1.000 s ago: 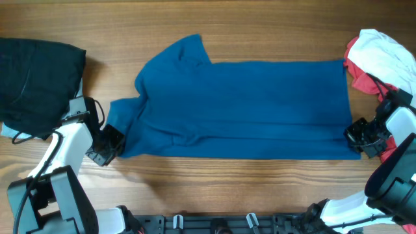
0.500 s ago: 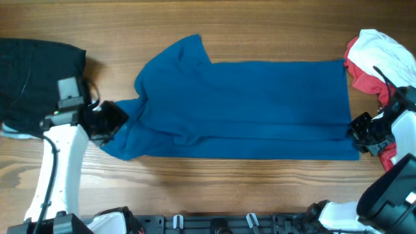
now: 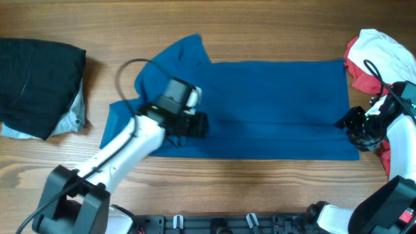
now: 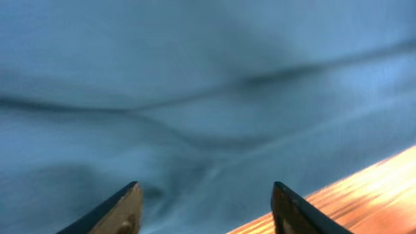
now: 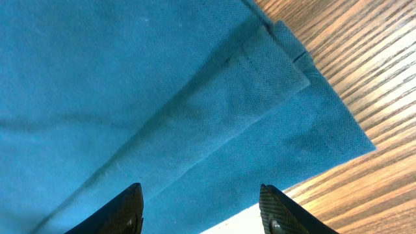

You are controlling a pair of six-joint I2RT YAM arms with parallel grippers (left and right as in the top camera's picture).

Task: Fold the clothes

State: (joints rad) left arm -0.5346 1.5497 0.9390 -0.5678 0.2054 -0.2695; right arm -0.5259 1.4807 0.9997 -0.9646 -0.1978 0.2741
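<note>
left tool (image 3: 199, 125) spread, moved onto polo shirt (image 3: 273, 104) | right tool (image 3: 346, 125) spread, grip released

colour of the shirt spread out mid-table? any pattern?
The shirt is plain deep blue, no print. The overhead view shows it best.

Plain deep-blue polo shirt (image 3: 273, 104), black garment (image 3: 36, 78), pale-blue cloth (image 3: 77, 118), red-and-white top (image 3: 377, 55), brown wood-grain table (image 3: 260, 26)
</note>
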